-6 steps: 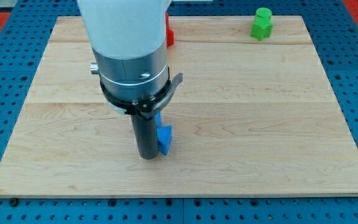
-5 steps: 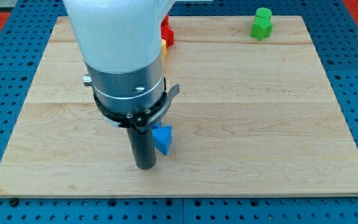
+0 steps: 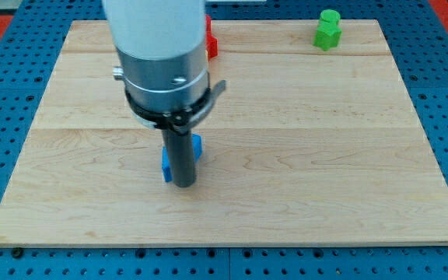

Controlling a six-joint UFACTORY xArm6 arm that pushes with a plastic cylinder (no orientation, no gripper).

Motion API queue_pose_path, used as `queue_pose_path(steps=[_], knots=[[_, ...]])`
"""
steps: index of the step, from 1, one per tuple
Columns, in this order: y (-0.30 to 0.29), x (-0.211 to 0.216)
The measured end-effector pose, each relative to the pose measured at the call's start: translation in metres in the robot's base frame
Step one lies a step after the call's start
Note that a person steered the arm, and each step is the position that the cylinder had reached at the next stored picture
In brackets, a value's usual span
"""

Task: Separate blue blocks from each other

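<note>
My tip [image 3: 181, 185] rests on the wooden board [image 3: 325, 155], left of centre and toward the view's bottom. Blue shows on both sides of the rod just above the tip. One blue piece [image 3: 166, 166] sticks out on the rod's left. Another blue piece [image 3: 197, 146] sticks out on its right, a little higher. The rod hides the rest, so I cannot tell their shapes or whether they touch each other.
A green block [image 3: 327, 29] stands near the board's top right corner. A red block [image 3: 211, 43] shows at the top edge, partly hidden behind the arm's body.
The rod has moved toward the view's top. The blue triangular block that lay to its right no longer shows there; blue now shows on the rod's left side.
</note>
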State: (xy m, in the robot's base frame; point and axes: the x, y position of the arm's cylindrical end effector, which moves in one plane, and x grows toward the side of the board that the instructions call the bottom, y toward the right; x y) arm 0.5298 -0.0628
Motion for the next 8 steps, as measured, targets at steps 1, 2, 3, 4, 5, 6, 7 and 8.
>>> queue_pose_path(steps=[1,2,3,4,5,6,7,8], knots=[[0.0,-0.015],[0.0,-0.029],[0.0,-0.049],[0.0,-0.067],[0.02,-0.072],[0.069,-0.069],[0.108,-0.113],[0.113,-0.179]])
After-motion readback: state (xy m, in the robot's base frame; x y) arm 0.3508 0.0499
